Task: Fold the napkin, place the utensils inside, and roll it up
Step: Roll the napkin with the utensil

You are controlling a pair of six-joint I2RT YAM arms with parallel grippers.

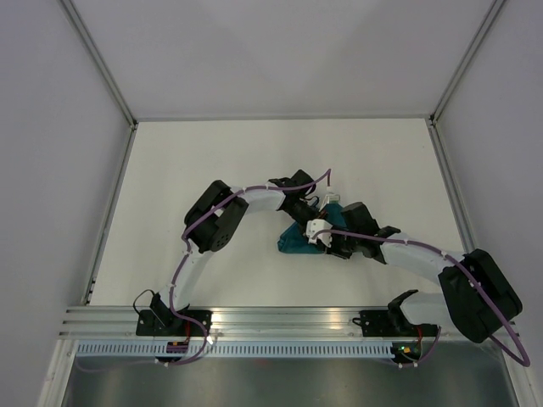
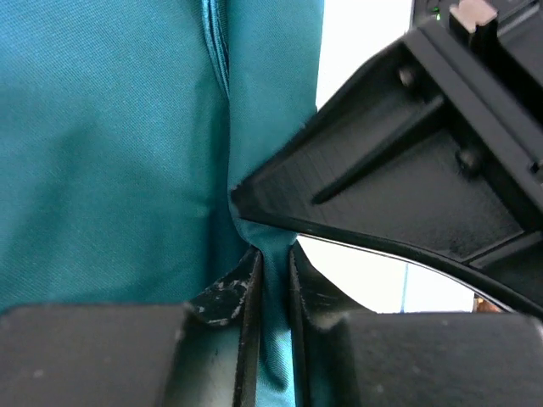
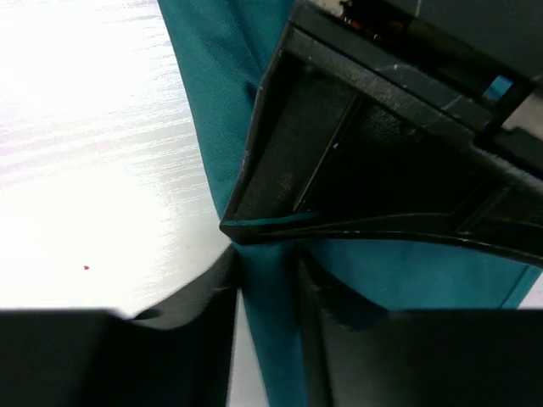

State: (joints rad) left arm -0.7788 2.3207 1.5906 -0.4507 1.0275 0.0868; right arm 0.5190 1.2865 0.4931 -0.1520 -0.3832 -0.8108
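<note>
Left wrist: jaws pinch napkin (image 2: 110,170)

I'm driving a lab test cell here: white table (image 1: 212,161), plain grey panel walls (image 1: 51,170), aluminium mounting rail (image 1: 280,318).

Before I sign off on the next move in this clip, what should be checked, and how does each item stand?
1. Left gripper holds the napkin: ok, cloth is pinched between its fingers.
2. Right gripper holds the napkin: not yet, cloth runs between its closing fingers.
3. Grippers clear of each other: cannot tell. Each wrist view shows the other gripper's tip right at its own, but contact is unclear.
4. Utensils inside the napkin: cannot tell, none can be made out in any view.
5. Napkin neatly folded: cannot tell. The top view shows only a small bunched teal patch under the arms.
</note>
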